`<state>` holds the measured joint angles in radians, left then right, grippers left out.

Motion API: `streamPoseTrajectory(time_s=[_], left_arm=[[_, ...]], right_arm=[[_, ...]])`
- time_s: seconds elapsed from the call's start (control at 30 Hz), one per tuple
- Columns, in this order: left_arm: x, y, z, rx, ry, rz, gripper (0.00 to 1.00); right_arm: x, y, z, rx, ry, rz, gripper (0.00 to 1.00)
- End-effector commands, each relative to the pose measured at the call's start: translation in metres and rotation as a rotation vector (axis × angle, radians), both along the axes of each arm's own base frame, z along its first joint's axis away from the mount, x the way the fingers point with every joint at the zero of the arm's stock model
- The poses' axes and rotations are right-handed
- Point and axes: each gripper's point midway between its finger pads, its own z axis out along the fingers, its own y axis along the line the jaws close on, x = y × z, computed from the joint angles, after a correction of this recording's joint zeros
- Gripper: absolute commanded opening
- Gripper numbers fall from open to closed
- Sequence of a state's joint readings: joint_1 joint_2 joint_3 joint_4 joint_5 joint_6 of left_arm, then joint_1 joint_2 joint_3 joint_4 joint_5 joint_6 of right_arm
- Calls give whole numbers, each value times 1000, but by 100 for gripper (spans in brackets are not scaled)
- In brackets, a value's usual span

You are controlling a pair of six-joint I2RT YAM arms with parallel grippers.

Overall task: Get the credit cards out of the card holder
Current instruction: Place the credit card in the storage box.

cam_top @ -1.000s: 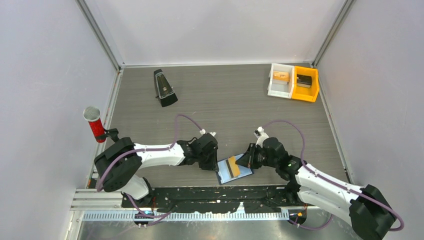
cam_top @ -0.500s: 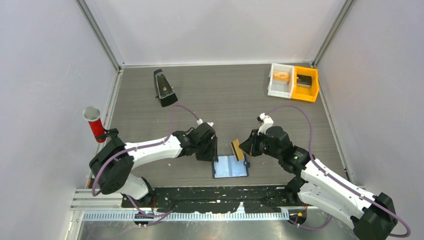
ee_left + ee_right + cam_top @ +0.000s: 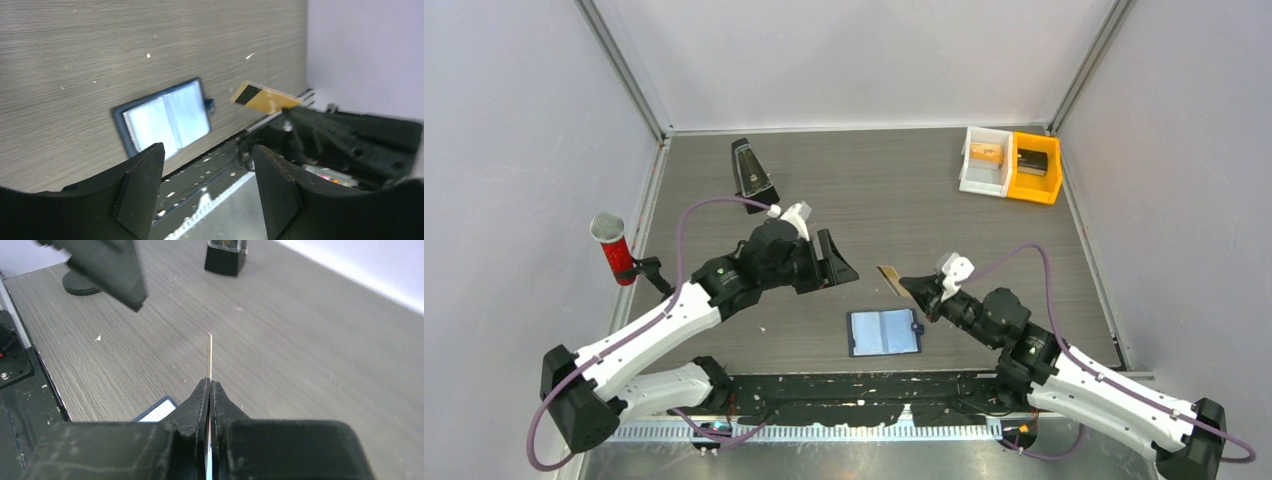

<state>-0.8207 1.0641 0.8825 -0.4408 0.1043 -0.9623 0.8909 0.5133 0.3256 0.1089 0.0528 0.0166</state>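
Nearest the arm bases, the card holder (image 3: 883, 332) lies open and flat on the table (image 3: 924, 215), just beyond the black rail (image 3: 844, 388), its pale blue inside facing up and its small snap tab pointing right; whether any card sits in its slots cannot be told; nothing touches it

Just beyond its right end and above it, the right gripper (image 3: 914, 290) is closed tight on one long edge of the orange-yellow card (image 3: 892, 278); the card is lifted clear of the holder and sticks out leftward past the fingertips, its dark stripe showing in the left wrist view; the right wrist view shows it edge-on, a thin blade between the pressed fingers (image 3: 195, 405)

Farther back and to the left, the left gripper (image 3: 836, 262) hangs above the table with its jaws spread wide and nothing between them, well apart from holder and card

At the table's left edge stands a red microphone (image 3: 611, 248); far back stand a black metronome (image 3: 752, 175) on the left and, in the far right corner, a white bin (image 3: 985, 160) touching an orange bin (image 3: 1034, 168)
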Motion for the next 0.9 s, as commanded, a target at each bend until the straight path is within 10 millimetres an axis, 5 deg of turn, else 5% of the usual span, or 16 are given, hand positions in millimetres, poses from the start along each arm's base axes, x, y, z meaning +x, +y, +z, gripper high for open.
streamPoseTrajectory(time_s=[0.0, 0.27, 0.53, 0.87], left_arm=[[0, -8, 55, -213, -11, 13, 69], [0, -23, 71, -338, 23, -7, 73], [-3, -35, 50, -378, 97, -34, 72], [-10, -37, 15, -393, 193, -23, 70]], right_arm=[[1, -6, 44, -33, -354, -47, 5], [-17, 7, 53, -142, -505, -33, 5], [-34, 30, 41, -281, -553, -7, 5], [-39, 36, 35, -306, -560, -19, 5]])
